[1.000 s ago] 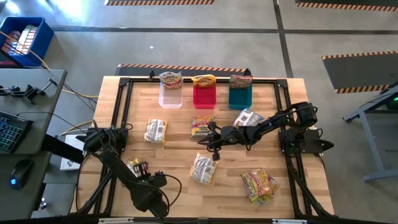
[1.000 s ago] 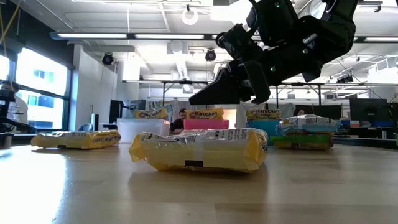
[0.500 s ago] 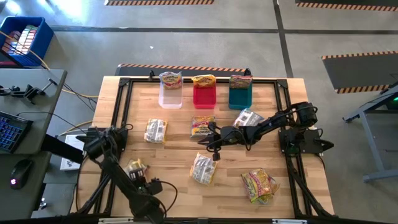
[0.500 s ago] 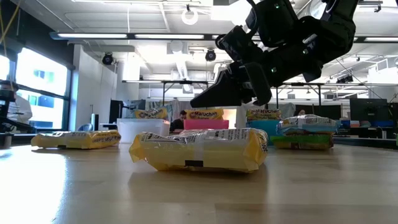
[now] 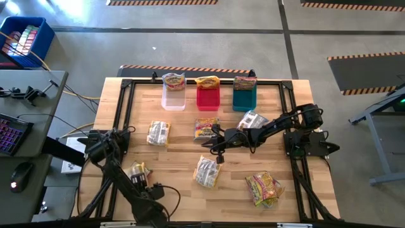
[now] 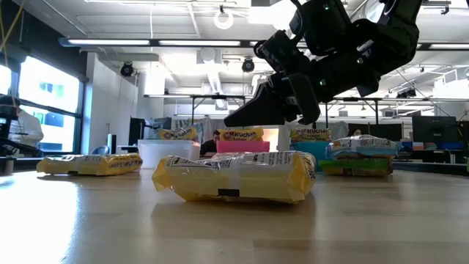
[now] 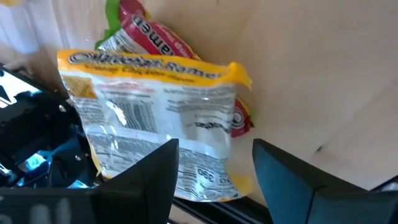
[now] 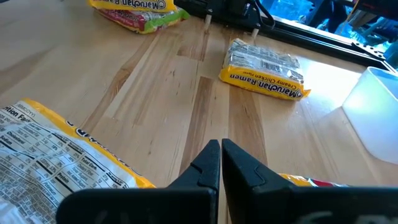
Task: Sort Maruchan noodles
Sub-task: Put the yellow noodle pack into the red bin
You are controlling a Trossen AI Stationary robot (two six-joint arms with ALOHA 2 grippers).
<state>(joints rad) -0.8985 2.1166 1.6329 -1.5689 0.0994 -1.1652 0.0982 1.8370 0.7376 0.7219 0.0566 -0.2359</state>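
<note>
High view: the wooden worktop [image 5: 177, 158] carries three bins along its far edge: a clear bin [image 5: 173, 96], a red bin [image 5: 207, 96] and a teal bin [image 5: 244, 96], each with a Maruchan packet standing in it. Loose packets lie on the boards: one left of centre [image 5: 158, 133], one at centre [image 5: 205, 127], one near the teal bin [image 5: 253, 119], one at front centre [image 5: 206, 171] and a reddish-green pair at front right [image 5: 264, 187]. My right gripper [image 5: 215, 142] reaches in from the right to mid-worktop, between the centre packet and the front-centre one. My left gripper [image 5: 144, 180] sits at the front-left edge, just beside a further packet [image 5: 136, 170].

Low view: my right arm [image 6: 330, 51] hangs above a yellow packet [image 6: 234, 176] without touching it. The bins show behind it.

Left wrist view: my left fingers [image 7: 155, 180] stand apart, released, with a yellow-edged silver packet [image 7: 161, 118] lying across a reddish one [image 7: 161, 37] just past them; nothing is gripped.

Right wrist view: my right fingers [image 8: 208, 168] are clenched together on nothing, above bare boards. A yellow packet [image 8: 62, 155] lies close on one side, a Creamy Chicken packet [image 8: 264, 71] farther off, and a reddish-green packet [image 8: 137, 11] beyond
</note>
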